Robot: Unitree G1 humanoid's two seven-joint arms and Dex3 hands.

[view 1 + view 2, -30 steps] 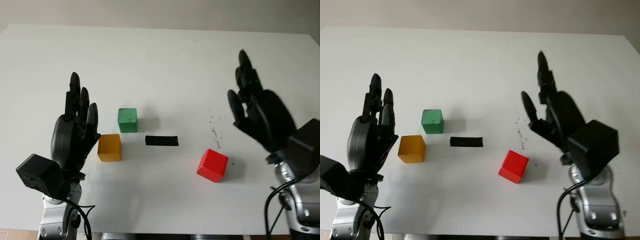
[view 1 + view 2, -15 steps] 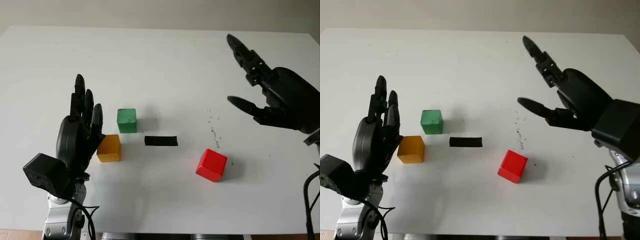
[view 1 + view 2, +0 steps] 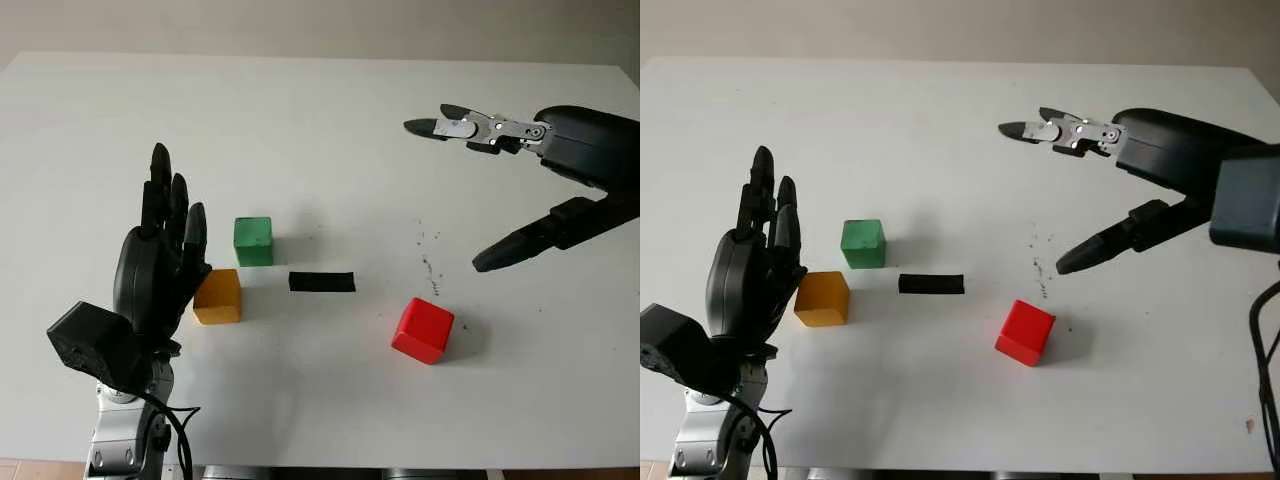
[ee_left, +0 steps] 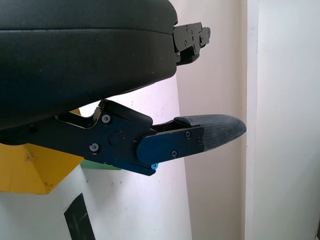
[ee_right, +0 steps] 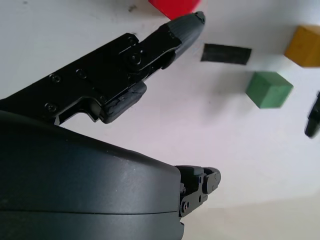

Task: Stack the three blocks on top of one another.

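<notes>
Eye views
Table (image 3: 300, 120): we log a white top with all three blocks standing singly on it, none stacked.
Green block (image 3: 254, 241): left of centre, farthest back of the three.
Yellow block (image 3: 219, 296): just in front and to the left of the green one, near it but apart.
Red block (image 3: 423, 330): right of centre, well apart from the other two, turned at an angle.
Black strip (image 3: 322, 281): we note it flat on the table between the yellow and red blocks, just right of the green one.
Specks (image 3: 430, 262): dark marks on the table behind the red block.
Left hand (image 3: 160, 265): raised at the left with fingers pointing up, released and grasping nothing, close beside the yellow block.
Right hand (image 3: 545, 170): in the air at the right, released and empty, one finger reaching toward centre and another angled down above the red block.

Left wrist view
Left hand (image 4: 150, 120): we see its shell and one finger (image 4: 210, 132) stretched out, nothing in the grip.
Yellow block (image 4: 30, 172): beside the palm; we cannot tell whether they touch.
Green block (image 4: 102, 167): a sliver beyond the yellow one.
Black strip (image 4: 80, 222): on the table nearby.

Right wrist view
Right hand (image 5: 100, 150): shell and one extended finger (image 5: 170, 37), empty.
Red block (image 5: 172, 7): by the fingertip, partly cut off.
Black strip (image 5: 226, 53): between the red and green blocks.
Green block (image 5: 268, 89): on the table.
Yellow block (image 5: 305, 46): beyond the green one.
</notes>
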